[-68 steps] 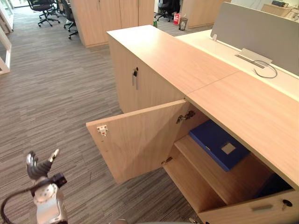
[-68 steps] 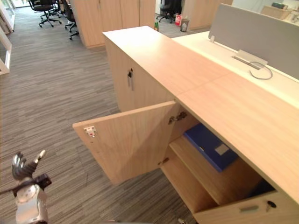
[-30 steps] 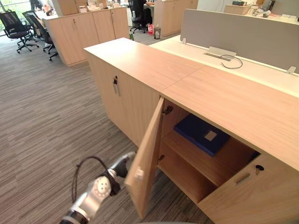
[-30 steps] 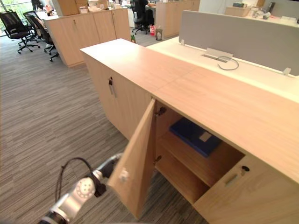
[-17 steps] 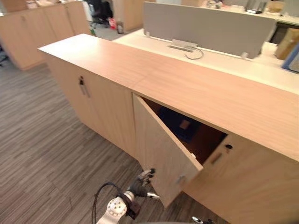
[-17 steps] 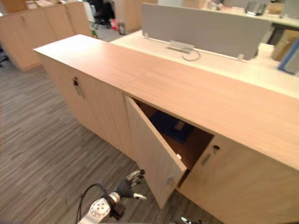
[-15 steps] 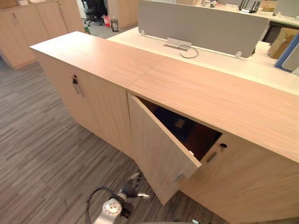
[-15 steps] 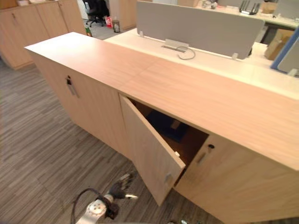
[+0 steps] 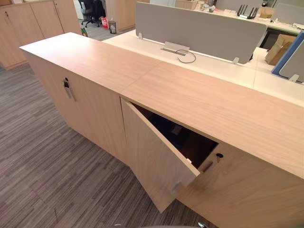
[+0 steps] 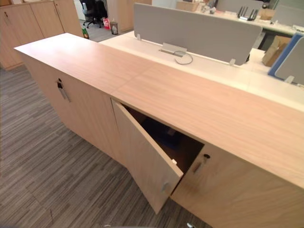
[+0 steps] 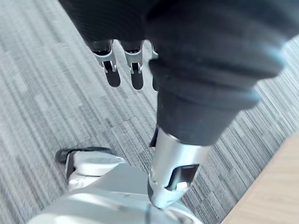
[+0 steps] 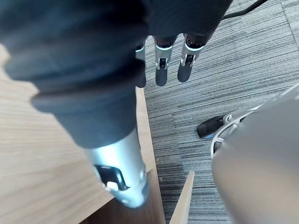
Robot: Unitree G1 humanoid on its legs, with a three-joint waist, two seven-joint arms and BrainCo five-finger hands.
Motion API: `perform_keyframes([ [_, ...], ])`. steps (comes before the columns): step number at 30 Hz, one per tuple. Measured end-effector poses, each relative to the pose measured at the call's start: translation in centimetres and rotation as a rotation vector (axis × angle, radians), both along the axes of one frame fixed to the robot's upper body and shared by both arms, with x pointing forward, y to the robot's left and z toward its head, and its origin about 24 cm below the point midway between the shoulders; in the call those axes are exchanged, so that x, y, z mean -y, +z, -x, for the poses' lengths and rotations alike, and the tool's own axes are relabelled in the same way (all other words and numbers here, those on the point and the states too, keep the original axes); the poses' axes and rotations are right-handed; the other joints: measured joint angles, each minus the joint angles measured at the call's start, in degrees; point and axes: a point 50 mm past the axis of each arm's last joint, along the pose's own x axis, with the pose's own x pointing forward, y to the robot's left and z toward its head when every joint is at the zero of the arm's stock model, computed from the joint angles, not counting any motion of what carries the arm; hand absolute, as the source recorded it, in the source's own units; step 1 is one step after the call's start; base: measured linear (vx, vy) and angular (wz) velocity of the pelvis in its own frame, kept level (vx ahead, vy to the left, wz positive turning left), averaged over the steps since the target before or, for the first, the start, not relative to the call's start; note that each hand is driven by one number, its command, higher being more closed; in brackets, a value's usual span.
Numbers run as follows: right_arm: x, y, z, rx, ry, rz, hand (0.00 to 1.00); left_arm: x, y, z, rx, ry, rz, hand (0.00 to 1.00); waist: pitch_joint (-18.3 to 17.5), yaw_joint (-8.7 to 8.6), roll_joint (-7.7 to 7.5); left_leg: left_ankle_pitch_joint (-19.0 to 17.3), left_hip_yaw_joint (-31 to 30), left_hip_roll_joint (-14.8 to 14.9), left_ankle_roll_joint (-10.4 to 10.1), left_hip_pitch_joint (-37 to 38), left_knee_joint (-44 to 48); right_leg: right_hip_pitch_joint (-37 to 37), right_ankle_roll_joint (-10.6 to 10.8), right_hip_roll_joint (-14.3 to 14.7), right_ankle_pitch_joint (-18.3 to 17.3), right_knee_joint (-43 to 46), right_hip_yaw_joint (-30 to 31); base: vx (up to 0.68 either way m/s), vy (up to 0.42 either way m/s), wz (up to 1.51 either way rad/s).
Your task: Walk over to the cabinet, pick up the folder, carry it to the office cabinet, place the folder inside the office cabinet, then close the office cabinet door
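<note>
Inside the office cabinet [image 9: 204, 102], the folder [image 9: 167, 124] sits in shadow, w/ the door [image 9: 156, 161] partly ajar. Both empty: left hand [image 11: 133, 65] and right hand [image 12: 161, 65] hang w/ fingers [image 12: 189, 65] straight. To finish, I'd push flat on the door's outer face nr the free edge till flush, keeping clear of the gap.

**Wood cabinet [image 9: 142, 76] on grey carpet [image 9: 42, 175], one door [image 9: 154, 164] ajar**

The long, light-wood cabinet stands on striped carpet. Its middle door hangs partly open. In the dim gap a dark folder [image 9: 176, 132] lies flat on a shelf. Just behind the cabinet, a pale desk [image 9: 218, 71] carries a looped grey cable [image 9: 194, 57] and an upright grey screen [image 9: 199, 28].
</note>
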Motion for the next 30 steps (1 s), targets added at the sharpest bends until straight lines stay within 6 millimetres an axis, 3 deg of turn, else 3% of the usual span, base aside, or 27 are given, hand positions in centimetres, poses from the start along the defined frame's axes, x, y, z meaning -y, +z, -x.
perform_keyframes([
  [3,-0.1,0.0,-0.2,0.008,0.032,0.008,0.00,0.8,-0.2,-0.2,0.069,0.105,0.055,0.00,1.22,0.38,-0.45,-0.54,-6.28,-1.28,-0.43,-1.78,2.84,-0.41,-0.17,0.04,0.13,0.34,1.57,-0.03,0.106,-0.25],
  [5,0.5,0.4,-1.1,0.037,0.078,0.039,0.00,1.6,-0.1,-1.2,0.139,0.109,0.099,0.00,1.51,1.07,1.05,-6.38,-12.90,-5.01,-1.15,-0.20,-2.67,-2.92,0.10,0.11,0.55,1.82,3.95,-0.01,0.200,-0.45],
  [6,0.7,0.5,-1.4,0.047,0.092,0.048,0.00,1.7,-0.1,-1.8,0.160,0.090,0.107,0.00,1.76,1.06,1.88,-7.56,-13.79,-5.07,-2.16,1.21,-4.89,-3.63,0.42,0.52,0.73,2.38,4.27,-0.02,0.162,-0.40],
  [7,0.5,0.7,-2.4,0.069,0.142,0.056,0.00,1.7,0.2,-3.5,0.212,0.029,0.120,0.00,2.79,1.24,1.70,-9.04,-14.45,-5.82,-3.12,2.32,-7.45,-4.77,1.13,0.49,1.56,2.52,5.30,-0.09,0.206,-0.40],
  [9,-0.4,0.8,-3.3,0.091,0.206,0.044,0.00,1.1,0.8,-5.3,0.290,-0.065,0.132,0.00,3.45,1.59,1.01,-9.48,-12.77,-6.69,-2.16,2.14,-7.21,-4.70,1.01,-0.36,3.35,1.13,6.64,-0.11,0.184,-0.40],
  [11,-0.9,0.9,-3.9,0.102,0.304,0.046,0.00,2.0,1.1,-7.0,0.379,-0.150,0.216,0.00,2.08,1.15,1.06,-10.10,-10.55,-7.39,-1.48,3.07,-7.09,-4.66,1.02,-1.11,4.30,0.09,8.50,-0.04,0.132,-0.40],
  [14,-1.1,0.9,-4.0,0.098,0.365,0.037,0.00,3.4,1.2,-8.6,0.421,-0.254,0.287,0.00,0.37,0.50,0.92,-9.57,-8.04,-8.05,-1.26,4.25,-9.38,-5.25,0.97,-1.56,5.61,-1.70,10.29,0.02,0.054,-0.43],
  [17,-1.2,0.8,-3.8,0.085,0.400,0.032,0.00,4.9,1.1,-9.7,0.398,-0.418,0.317,0.00,-1.99,-0.28,1.05,-6.41,-4.25,-9.50,-1.50,7.22,-16.69,-6.23,1.13,-2.13,7.69,-5.09,12.09,0.10,-0.021,-0.46],
  [20,-0.7,0.9,-3.8,0.082,0.402,0.037,0.00,6.6,1.0,-10.6,0.370,-0.556,0.332,0.00,-2.28,-0.68,2.15,-4.20,-4.02,-10.01,-1.60,9.49,-21.56,-6.22,1.11,-1.99,7.67,-5.13,11.91,0.08,-0.023,-0.06],
  [24,-0.6,0.9,-3.8,0.075,0.413,0.043,0.00,7.3,0.7,-10.3,0.325,-0.620,0.330,0.00,-2.31,-0.69,2.29,-3.67,-4.08,-10.20,-1.46,10.46,-23.04,-6.05,1.10,-1.87,7.67,-5.20,11.86,0.01,0.002,-0.01],
  [27,-0.7,0.8,-3.7,0.070,0.409,0.040,0.00,6.6,0.5,-9.9,0.307,-0.582,0.314,0.00,-2.34,-0.71,2.12,-3.44,-3.96,-10.96,-1.10,11.33,-23.65,-5.73,1.10,-2.50,7.67,-5.50,11.91,-0.04,0.040,-0.04],
  [30,-0.6,0.8,-3.6,0.069,0.404,0.040,0.00,5.2,0.2,-8.9,0.328,-0.375,0.328,0.00,-2.42,-0.70,1.78,-3.34,-3.98,-11.71,-0.92,11.47,-23.68,-5.73,1.11,-3.17,7.67,-5.52,11.92,-0.05,0.055,-0.01],
])
